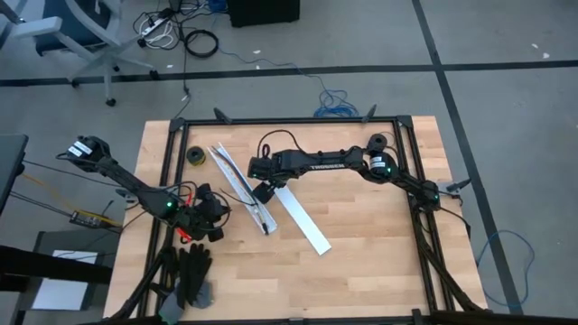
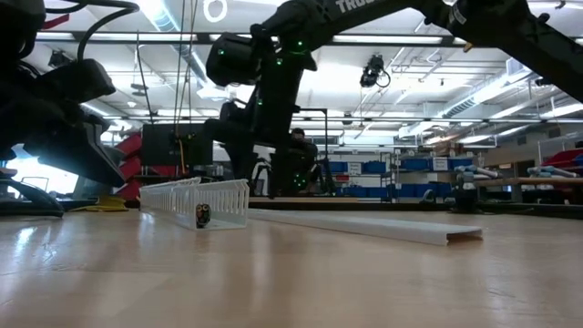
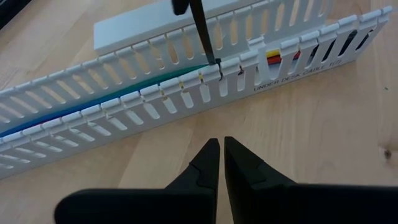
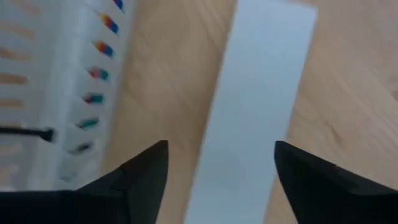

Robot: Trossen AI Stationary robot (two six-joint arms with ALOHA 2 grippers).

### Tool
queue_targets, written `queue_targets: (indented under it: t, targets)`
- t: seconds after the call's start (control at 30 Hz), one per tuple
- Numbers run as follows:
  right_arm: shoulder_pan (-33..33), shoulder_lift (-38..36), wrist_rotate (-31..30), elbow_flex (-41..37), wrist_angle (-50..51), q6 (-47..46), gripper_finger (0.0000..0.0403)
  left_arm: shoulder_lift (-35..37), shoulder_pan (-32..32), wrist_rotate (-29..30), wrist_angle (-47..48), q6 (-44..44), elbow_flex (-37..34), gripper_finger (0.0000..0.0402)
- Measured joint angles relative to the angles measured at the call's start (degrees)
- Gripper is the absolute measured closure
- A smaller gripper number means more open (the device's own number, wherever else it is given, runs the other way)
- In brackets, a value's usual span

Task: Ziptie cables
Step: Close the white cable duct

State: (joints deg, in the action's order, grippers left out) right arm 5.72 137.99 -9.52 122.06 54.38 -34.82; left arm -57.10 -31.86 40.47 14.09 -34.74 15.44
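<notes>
**Zip tie standing on the bundle; right gripper spread and clear of it**

Step in hand: judged to be the release after the tie has been threaded. The cables (image 3: 155, 79) lie inside the white slotted channel (image 3: 124, 109), which serves as landmark here. A thin black zip tie (image 3: 202, 28) rises from the channel's slotted wall, its foot at a slot about midway along the visible length, just beside where the green wire ends from view.

Right gripper (image 4: 221, 180): fingers spread wide, holding nothing. It hangs above the surface (image 1: 361, 271) next to the channel, over the flat white cover strip (image 4: 255, 112) that lies alongside.

Left gripper (image 3: 219, 163): fingers pressed together, empty, resting low on the near side of the channel and pointed at its wall. It waits.

Next move, as a judgement: the cover strip needs to be taken and shifted a little away from the channel. That calls for a grip across the flat strip; whether the tie is already locked through its head cannot be told.

Condition of the task's thing: thin flexible wires, green and blue running lengthwise, with red and yellow showing through slots near the channel's printed end. They sit loosely and look ungathered.
</notes>
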Motion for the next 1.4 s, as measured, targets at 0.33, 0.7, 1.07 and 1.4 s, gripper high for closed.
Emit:
queue_targets:
  t: [0.33, 0.7, 1.07, 1.4]
  targets:
    - [0.37, -0.24, -1.24, -3.29, -0.48, 0.03, 0.0065, 0.00, 0.00, 0.02, -0.99, -0.02, 0.00, 0.0402]
    - [0.37, -1.01, -1.66, -13.03, -4.18, -5.32, 0.0108, 0.01, 0.00, 0.02, -0.99, 0.00, -0.02, 0.0402]
    - [0.42, -1.03, -0.75, -13.81, -5.08, -5.65, 0.0203, 0.02, 0.00, 0.02, -0.99, 0.00, -0.02, 0.0402]
    - [-2.33, -3.29, -6.96, -14.20, -3.12, -5.83, 0.0203, 0.00, 0.00, 0.08, -4.37, 1.60, -0.02, 0.0402]
